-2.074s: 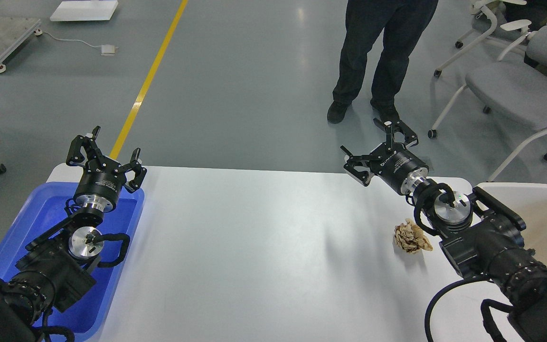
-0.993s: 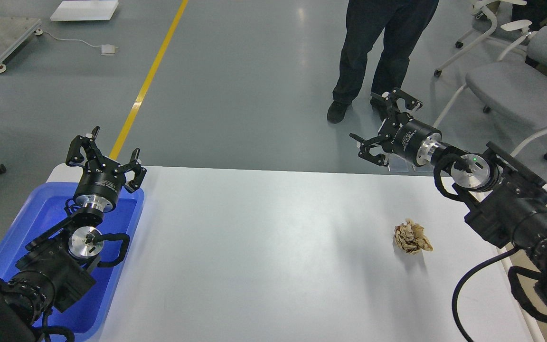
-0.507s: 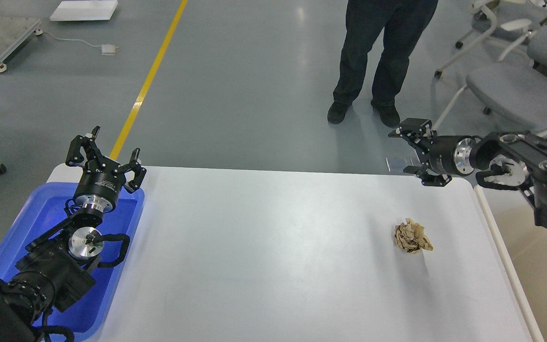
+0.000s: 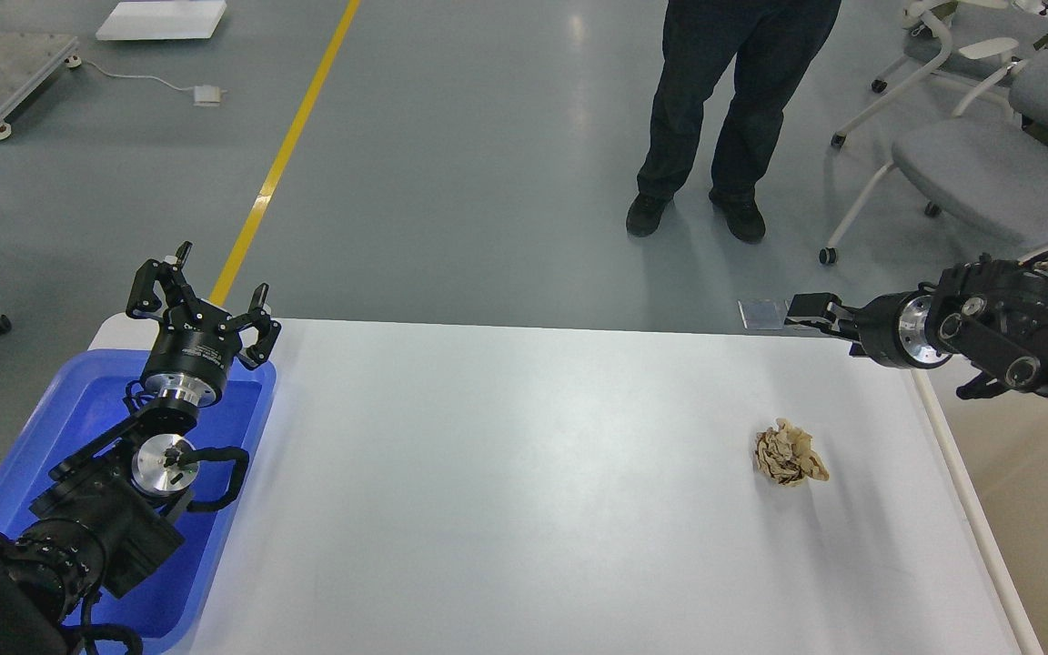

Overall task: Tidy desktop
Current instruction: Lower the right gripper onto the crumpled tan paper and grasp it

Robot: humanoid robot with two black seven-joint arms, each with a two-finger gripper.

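The white desktop (image 4: 524, 473) fills the middle of the head view. A crumpled brown paper ball (image 4: 790, 454) lies on it near the right edge. My left gripper (image 4: 204, 293) is open and empty, raised over the far end of the blue tray (image 4: 42, 437). My right gripper (image 4: 804, 310) is at the desktop's far right corner, behind and above the paper ball and well apart from it. It is seen side-on and dark, so its two fingers cannot be told apart.
A beige-white tub (image 4: 1047, 509) stands against the desktop's right edge. A person (image 4: 724, 109) stands on the floor beyond the far edge. Grey chairs (image 4: 988, 173) are at the far right. A yellow floor line (image 4: 287, 155) runs at the back left.
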